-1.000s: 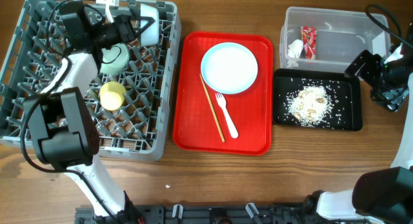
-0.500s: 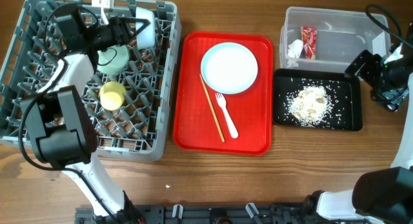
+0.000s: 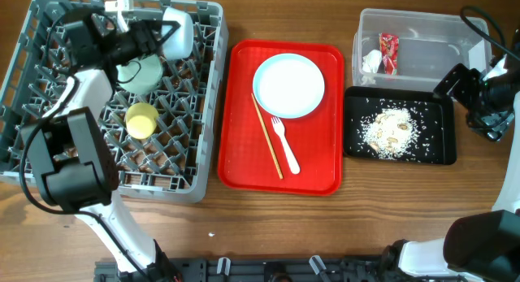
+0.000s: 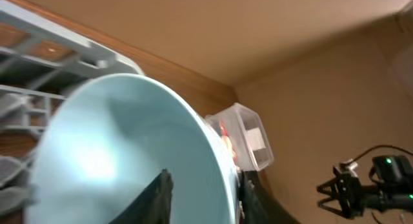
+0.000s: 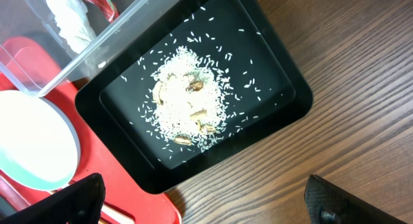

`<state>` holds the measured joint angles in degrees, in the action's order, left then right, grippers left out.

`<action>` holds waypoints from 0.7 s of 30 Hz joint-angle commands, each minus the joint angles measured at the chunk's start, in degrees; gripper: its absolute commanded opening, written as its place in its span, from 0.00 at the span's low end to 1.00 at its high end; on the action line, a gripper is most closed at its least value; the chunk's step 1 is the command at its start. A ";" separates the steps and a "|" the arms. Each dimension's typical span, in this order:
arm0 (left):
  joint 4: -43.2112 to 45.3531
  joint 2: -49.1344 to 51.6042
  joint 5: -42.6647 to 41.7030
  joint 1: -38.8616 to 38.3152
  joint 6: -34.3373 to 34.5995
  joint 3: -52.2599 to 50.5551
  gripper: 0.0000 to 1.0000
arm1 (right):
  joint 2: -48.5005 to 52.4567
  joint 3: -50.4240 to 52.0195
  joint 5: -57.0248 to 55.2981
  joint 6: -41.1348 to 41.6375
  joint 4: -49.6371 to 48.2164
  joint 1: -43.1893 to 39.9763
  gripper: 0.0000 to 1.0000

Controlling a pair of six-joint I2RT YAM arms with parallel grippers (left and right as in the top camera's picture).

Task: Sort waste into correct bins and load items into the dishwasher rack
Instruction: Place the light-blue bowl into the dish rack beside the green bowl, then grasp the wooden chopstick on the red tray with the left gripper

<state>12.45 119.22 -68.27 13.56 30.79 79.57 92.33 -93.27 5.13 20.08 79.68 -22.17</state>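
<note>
My left gripper (image 3: 159, 34) is opening on the rim of the pale blue bowl (image 3: 179, 32), letting it go on its side over the far edge of the grey dishwasher rack (image 3: 49, 119). In the left wrist view the bowl (image 4: 116, 153) fills the frame with one finger inside the rim and one outside. The pale green small bowl (image 3: 140, 74) and the yellow-green cup (image 3: 141, 120) sit in the rack. The pale blue plate (image 3: 288, 85), white fork (image 3: 285, 144) and wooden stick (image 3: 266, 136) lie on the red tray (image 3: 244, 164). My right gripper (image 5: 206, 208) is open above the table, right of the black tray (image 3: 439, 152).
The clear tub (image 3: 439, 42) at the back right holds the red wrapper (image 3: 388, 53) and white tissue (image 3: 371, 62). The black tray in front of it holds rice scraps (image 3: 390, 130), which also show in the right wrist view (image 5: 187, 108). Cables hang at the right edge.
My left gripper has carried the pale blue bowl a little left. The right arm has not moved.
</note>
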 commanded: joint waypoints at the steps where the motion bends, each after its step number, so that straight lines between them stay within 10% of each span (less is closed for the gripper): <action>1: -0.24 1.55 2.40 1.68 -0.28 0.37 0.50 | -1.49 -1.11 0.92 -0.59 0.22 0.13 1.00; 10: 5.60 1.44 -0.85 4.85 5.53 0.37 0.99 | -1.49 -1.11 0.92 -0.55 0.35 0.13 0.99; 21: 8.48 -7.10 -0.39 3.85 12.87 0.37 1.00 | -1.49 -1.11 0.92 -0.59 0.35 0.13 1.00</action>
<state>23.64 117.84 -68.20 18.37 43.07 79.53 92.33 -93.27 5.19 20.08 79.94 -22.17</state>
